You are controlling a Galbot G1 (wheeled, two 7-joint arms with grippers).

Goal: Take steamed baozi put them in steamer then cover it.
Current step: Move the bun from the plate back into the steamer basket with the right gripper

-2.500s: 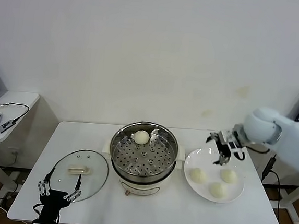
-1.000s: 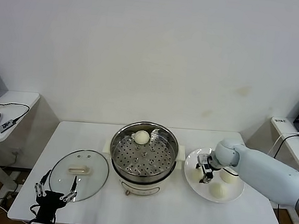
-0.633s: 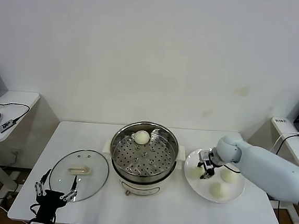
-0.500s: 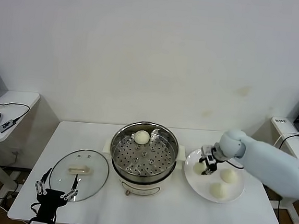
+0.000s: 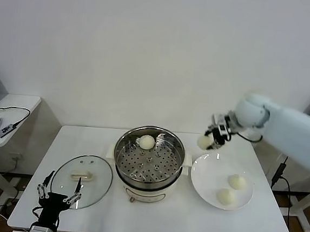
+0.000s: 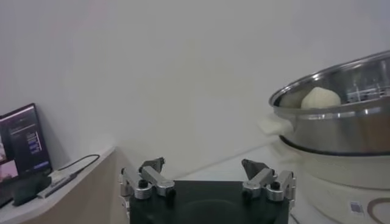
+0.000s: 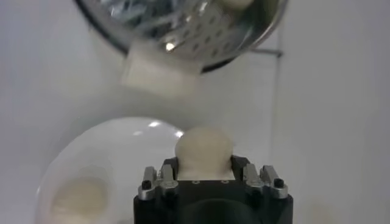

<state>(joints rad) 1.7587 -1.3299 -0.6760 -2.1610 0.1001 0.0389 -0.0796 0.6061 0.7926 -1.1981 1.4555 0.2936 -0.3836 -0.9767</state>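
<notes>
From the head view we see the right gripper [image 5: 214, 138] raised in the air at about two o'clock from the steamer [image 5: 149, 159], clenched around one steamed baozi [image 5: 204, 142], above the far edge of the white plate [image 5: 209, 178]. Two more buns [image 5: 238, 182] lie on that plate, at three o'clock from the steamer, and a fourth bun [image 5: 147, 142] sits on the perforated tray at its twelve o'clock side. The cover [image 5: 82, 180] lies flat on the table [image 5: 189, 217] at nine o'clock from the steamer, and the left gripper [image 5: 57, 198] hangs at the table's near edge just beside it, fingers spread and grasping nothing. In the left wrist view we see those fingers [image 6: 148, 180] apart, with the steamer [image 6: 341, 131] and its bun [image 6: 322, 98] beyond. In the right wrist view the held bun [image 7: 203, 148] is pinched between the fingers [image 7: 239, 168], with the plate [image 7: 109, 146] and steamer rim [image 7: 183, 30] below it.
</notes>
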